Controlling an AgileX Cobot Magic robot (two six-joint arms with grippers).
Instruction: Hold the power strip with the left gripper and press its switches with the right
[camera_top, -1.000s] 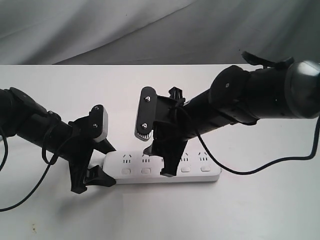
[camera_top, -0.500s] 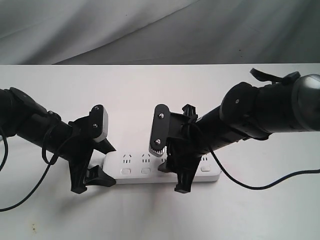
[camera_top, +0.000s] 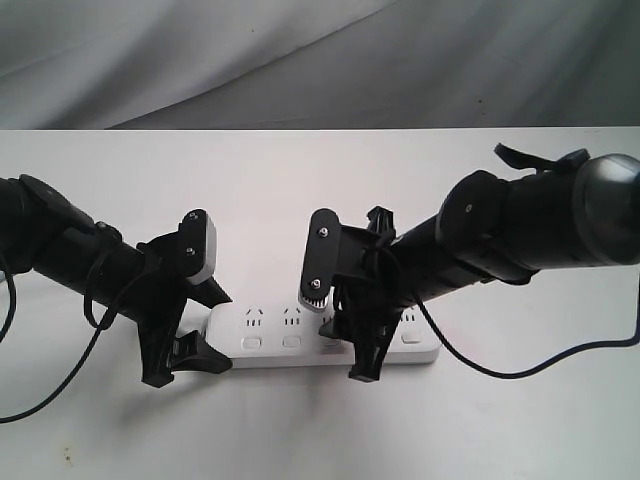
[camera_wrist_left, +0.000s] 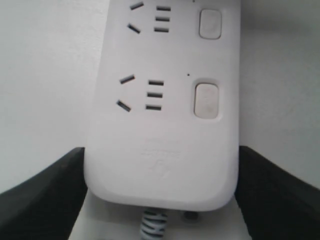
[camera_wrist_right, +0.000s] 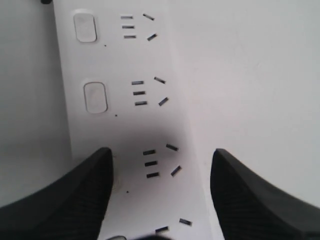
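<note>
The strip (camera_top: 290, 336) lies on the tabletop (camera_top: 300, 430), near the middle. The left hand (camera_top: 212, 330) squeezes its left end so it cannot slide. The right hand (camera_wrist_right: 162, 160) is spread open, one finger (camera_wrist_right: 75, 200) down on the row of switches (camera_wrist_right: 95, 97), likely to push one

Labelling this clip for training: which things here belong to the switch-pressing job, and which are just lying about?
Part of the job: power strip, switches, left gripper, right gripper.
Just there: table, grey cloth behind.
</note>
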